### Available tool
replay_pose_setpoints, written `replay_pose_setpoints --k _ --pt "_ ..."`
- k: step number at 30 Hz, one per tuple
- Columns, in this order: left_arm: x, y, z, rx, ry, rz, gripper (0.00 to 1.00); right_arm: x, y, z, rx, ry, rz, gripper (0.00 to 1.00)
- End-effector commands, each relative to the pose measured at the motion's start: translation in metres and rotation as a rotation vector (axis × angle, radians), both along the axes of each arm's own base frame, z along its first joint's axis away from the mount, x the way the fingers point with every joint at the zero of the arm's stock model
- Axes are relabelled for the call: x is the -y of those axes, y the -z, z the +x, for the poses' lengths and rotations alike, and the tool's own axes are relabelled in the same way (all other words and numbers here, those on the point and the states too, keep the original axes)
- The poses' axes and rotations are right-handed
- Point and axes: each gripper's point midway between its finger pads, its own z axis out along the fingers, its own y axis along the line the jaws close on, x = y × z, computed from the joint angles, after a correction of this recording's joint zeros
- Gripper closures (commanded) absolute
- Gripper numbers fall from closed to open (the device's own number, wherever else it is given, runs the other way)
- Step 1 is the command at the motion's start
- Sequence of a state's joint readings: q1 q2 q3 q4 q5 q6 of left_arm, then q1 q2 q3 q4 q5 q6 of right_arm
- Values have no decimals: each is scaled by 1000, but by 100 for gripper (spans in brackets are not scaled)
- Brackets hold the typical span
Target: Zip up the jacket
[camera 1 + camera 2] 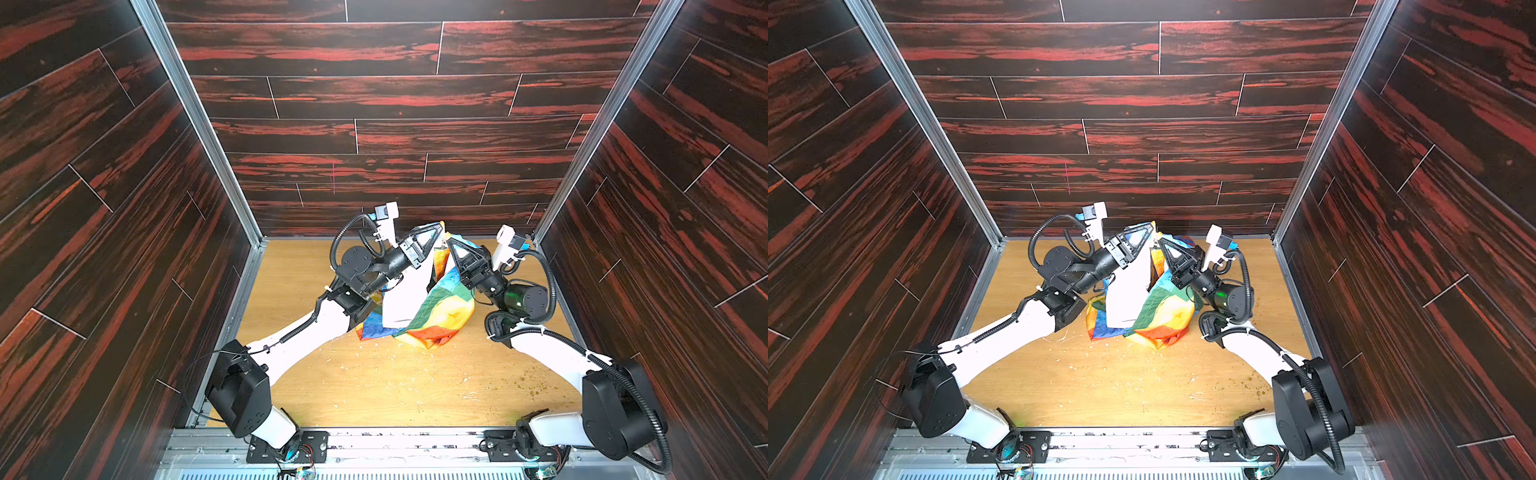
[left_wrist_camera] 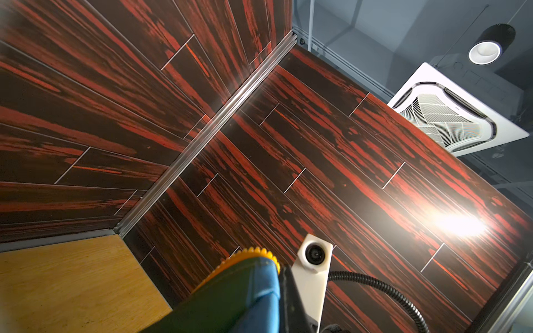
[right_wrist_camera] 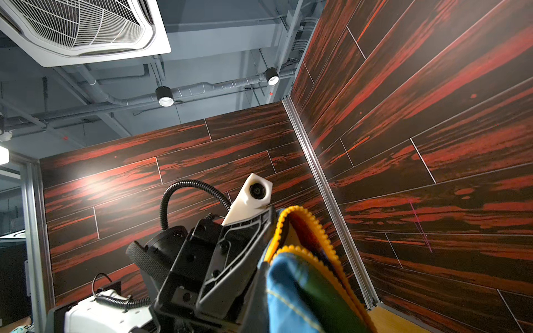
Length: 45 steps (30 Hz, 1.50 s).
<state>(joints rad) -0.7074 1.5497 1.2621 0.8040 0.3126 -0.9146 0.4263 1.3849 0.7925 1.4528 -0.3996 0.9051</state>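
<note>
1. My left jaws are clenched on the top edge of the jacket (image 1: 436, 307) (image 1: 1163, 311), right at its yellow trim, up near the back wall (image 1: 374, 137).
2. My right jaws are clenched too, grasping the same garment just beside and slightly below the left ones; the two tips nearly meet.
3. The jacket hangs from both grips. Its lower part lies bunched on the wooden surface (image 1: 374, 386) (image 1: 1100, 386) between my left arm (image 1: 307, 328) and my right arm (image 1: 548, 353).
4. In both top views the white lining (image 1: 405, 297) faces outward on the left side, with green, yellow, orange and blue blocks on the right and along the bottom.
5. In my left wrist view, green and blue fabric (image 2: 245, 294) fills the lower middle, edged with yellow zipper teeth (image 2: 253, 252).
6. In my right wrist view, two toothed yellow edges (image 3: 305, 225) curve side by side with red cloth between them (not meshed there), above blue and green cloth (image 3: 302, 291).
7. I cannot find the slider in any view.
8. Pale crumbs (image 1: 532, 386) lie scattered on the surface nearer my bases.
</note>
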Motion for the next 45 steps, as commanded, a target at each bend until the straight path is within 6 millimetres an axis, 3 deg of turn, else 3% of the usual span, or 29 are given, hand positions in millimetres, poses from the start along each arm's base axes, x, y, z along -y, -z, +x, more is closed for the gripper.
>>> replay_pose_setpoints --k 1,28,38,45 --pt "-11 -22 -14 66 -16 -30 100 11 -36 -21 104 3 74 100" --pt "-7 -18 -15 63 0 -24 100 9 -35 -11 58 -10 90 100" --pt "-22 -33 -18 105 -79 -37 100 15 -29 -9 29 32 100 100" --pt "-19 -43 -19 124 -58 -55 100 11 -28 -9 24 10 96 100"
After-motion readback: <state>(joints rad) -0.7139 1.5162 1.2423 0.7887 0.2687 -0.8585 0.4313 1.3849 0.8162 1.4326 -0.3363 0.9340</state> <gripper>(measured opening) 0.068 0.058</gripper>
